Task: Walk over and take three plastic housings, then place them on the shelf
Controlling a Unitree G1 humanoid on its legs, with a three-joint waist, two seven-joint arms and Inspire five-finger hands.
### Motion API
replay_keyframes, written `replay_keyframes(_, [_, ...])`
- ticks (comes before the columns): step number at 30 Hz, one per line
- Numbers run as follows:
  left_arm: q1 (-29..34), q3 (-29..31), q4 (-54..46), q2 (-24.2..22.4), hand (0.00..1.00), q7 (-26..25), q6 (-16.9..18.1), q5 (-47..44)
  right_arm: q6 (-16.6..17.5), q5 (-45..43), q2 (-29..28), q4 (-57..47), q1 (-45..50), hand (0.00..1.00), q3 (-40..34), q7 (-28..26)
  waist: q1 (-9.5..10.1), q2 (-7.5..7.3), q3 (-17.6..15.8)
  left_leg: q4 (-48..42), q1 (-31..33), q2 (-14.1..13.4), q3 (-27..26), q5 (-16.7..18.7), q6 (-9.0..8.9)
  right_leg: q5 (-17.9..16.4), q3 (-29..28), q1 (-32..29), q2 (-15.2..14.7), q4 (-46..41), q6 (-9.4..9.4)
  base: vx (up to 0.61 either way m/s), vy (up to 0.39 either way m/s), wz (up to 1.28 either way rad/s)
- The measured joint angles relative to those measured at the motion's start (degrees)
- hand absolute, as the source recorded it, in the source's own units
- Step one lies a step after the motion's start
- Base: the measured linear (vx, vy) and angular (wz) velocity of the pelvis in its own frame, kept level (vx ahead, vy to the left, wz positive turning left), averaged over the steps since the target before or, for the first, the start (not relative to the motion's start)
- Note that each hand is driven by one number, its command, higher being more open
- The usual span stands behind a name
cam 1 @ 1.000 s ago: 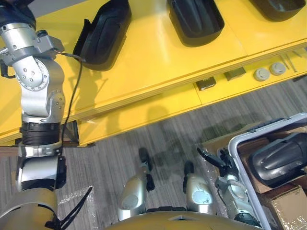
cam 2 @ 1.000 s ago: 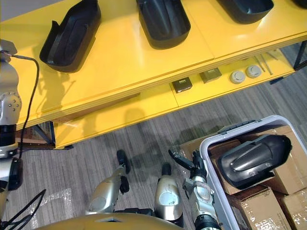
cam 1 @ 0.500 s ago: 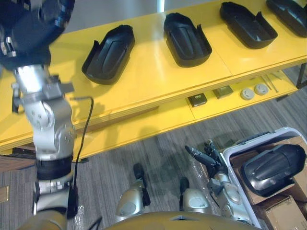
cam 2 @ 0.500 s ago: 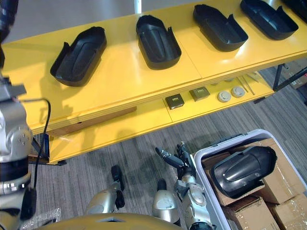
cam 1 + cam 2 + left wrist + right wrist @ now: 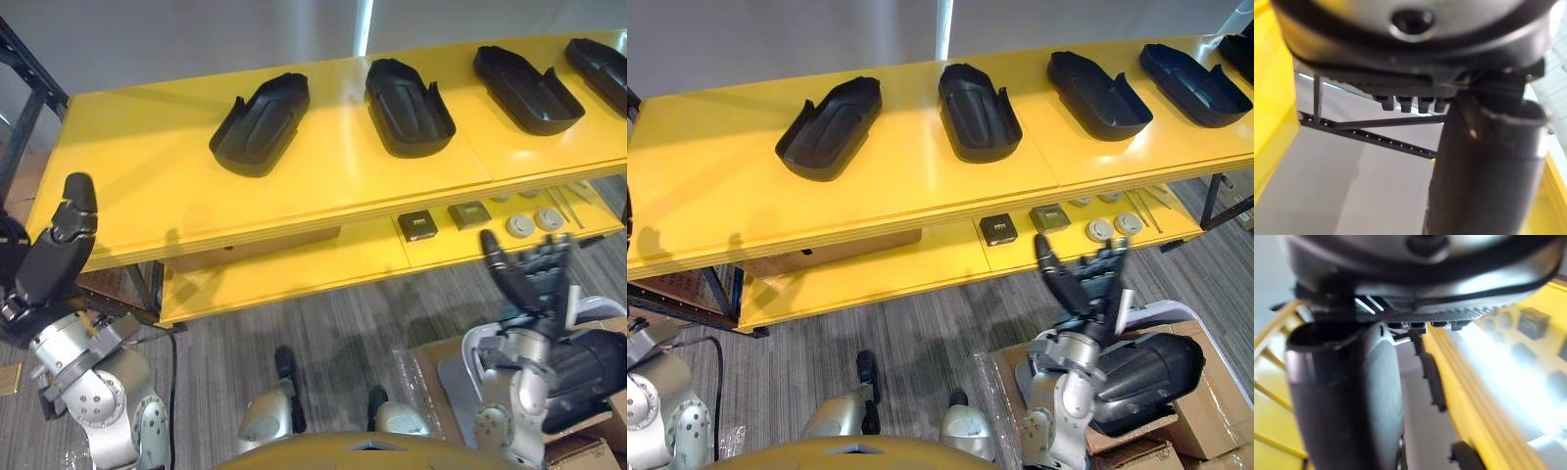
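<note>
A yellow shelf (image 5: 147,166) is running across the upper half of the frame. Five black housings are lying on its top board, well apart in a row: one left of centre (image 5: 260,122), one at centre (image 5: 409,93), one toward the right (image 5: 527,88) and two at the right edge (image 5: 600,61). All are lying hollow side up.

On the lower board, right of centre, two small boxes (image 5: 417,226) are sitting side by side, with two round discs (image 5: 522,226) just beside them.

The left robot hand (image 5: 54,250) is hanging at the left edge, in front of the shelf's left end, its fingers straight and together, holding nothing. The right robot hand (image 5: 1083,284) is hovering at lower right, below the lower board, with fingers straight and spread apart, also holding nothing.

Just right of that hand, a sixth housing (image 5: 1146,377) is lying in a pale bin (image 5: 591,305) in the lower right corner, with cardboard boxes (image 5: 1215,431) beside it.
</note>
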State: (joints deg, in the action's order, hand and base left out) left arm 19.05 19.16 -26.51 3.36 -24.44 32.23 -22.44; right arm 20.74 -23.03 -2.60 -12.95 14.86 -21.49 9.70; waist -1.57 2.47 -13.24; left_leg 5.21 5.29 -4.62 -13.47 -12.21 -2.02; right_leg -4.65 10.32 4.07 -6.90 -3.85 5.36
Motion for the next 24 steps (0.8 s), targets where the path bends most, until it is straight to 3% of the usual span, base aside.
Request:
replay_keyframes(4, [1.55,0.82,-3.58,-1.50,1.00,-1.79,0.00,0.02,1.48,3.34,1.21,-11.67,-0.83,1.00,-4.36,4.58,-0.22,0.21,1.10,0.00,0.00,-0.06,0.33,0.00,-0.01,-0.01,0.36,0.10,0.05,0.11,0.01,0.00,0.001,0.01])
replay_keyframes(8, [0.95,1.29,-4.18,-1.54,1.00,-1.91,-0.96,0.00,1.29,1.85,4.82,-16.25,-3.55,1.00,-2.33,1.13,-0.30,-0.24,1.85,0.00,-0.85,-0.03,0.51,0.07,-0.06,-0.02,0.56,1.23,0.13,0.48,0.02,0.01,0.000,0.00])
replay_keyframes(13, [1.06,-0.18,-4.76,-1.55,1.00,-1.27,-8.41,0.32,-7.28,0.11,11.31,-14.57,-9.45,1.00,9.89,-7.72,0.21,-0.47,2.27,0.02,-0.68,0.09,2.11,0.04,-0.10,-0.20,2.22,2.15,0.53,0.97,0.10,-0.01,-0.001,0.15])
replay_keyframes(15, [1.14,-2.50,-4.41,-1.52,1.00,0.00,-11.26,0.57,-11.67,0.21,14.61,-9.08,-14.43,1.00,16.35,-9.17,2.20,-0.63,2.31,0.02,-0.20,0.09,3.16,-0.37,-0.51,-0.27,3.41,2.31,0.80,0.98,-0.16,-0.01,-0.013,0.25])
replay_keyframes(18, [1.41,-3.82,-2.48,-1.44,1.00,1.07,-13.27,2.83,-16.18,0.16,16.28,-2.00,-20.28,1.00,20.32,-9.18,4.67,-1.11,2.18,0.01,0.34,0.08,4.90,-0.92,-0.42,-0.04,5.25,3.06,0.85,0.96,0.04,0.02,-0.024,0.34])
replay_keyframes(24, [4.76,-6.34,2.25,-1.29,1.00,3.52,-13.96,2.57,-18.11,0.12,16.20,4.36,-29.70,1.00,24.06,-6.11,7.42,-1.80,2.04,0.02,0.31,0.38,6.92,-1.09,-0.43,-0.38,6.90,4.13,0.89,0.98,-0.04,0.01,-0.022,0.17])
